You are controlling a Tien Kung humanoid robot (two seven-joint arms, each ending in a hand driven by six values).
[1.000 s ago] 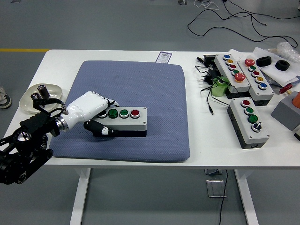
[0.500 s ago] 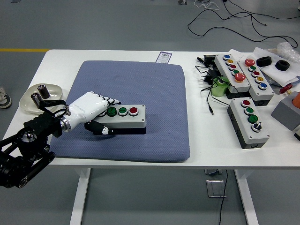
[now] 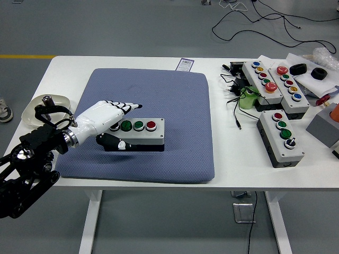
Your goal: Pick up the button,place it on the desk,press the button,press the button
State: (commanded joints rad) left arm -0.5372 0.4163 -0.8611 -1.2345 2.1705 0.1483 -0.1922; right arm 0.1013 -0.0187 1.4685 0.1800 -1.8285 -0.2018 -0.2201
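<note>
A grey button box (image 3: pixel 139 133) with two green buttons and a red button on top lies on the blue-grey pad (image 3: pixel 159 84). My left hand (image 3: pixel 108 120), white with black fingertips, is at the box's left end. Its fingers (image 3: pixel 127 106) are stretched out flat just above the box's top, and the thumb (image 3: pixel 112 142) lies along the box's near side. The hand covers the box's leftmost button. The right arm is out of view.
Three more button boxes (image 3: pixel 280 137) stand on the white table at the right, with cables, a green object (image 3: pixel 247 98) and black parts. A shallow bowl (image 3: pixel 39 108) sits at the table's left edge. A small card (image 3: pixel 185 64) lies behind the pad.
The fingers have lifted off the box's top and straightened. The box shifted slightly left a second ago and has stayed put since.
</note>
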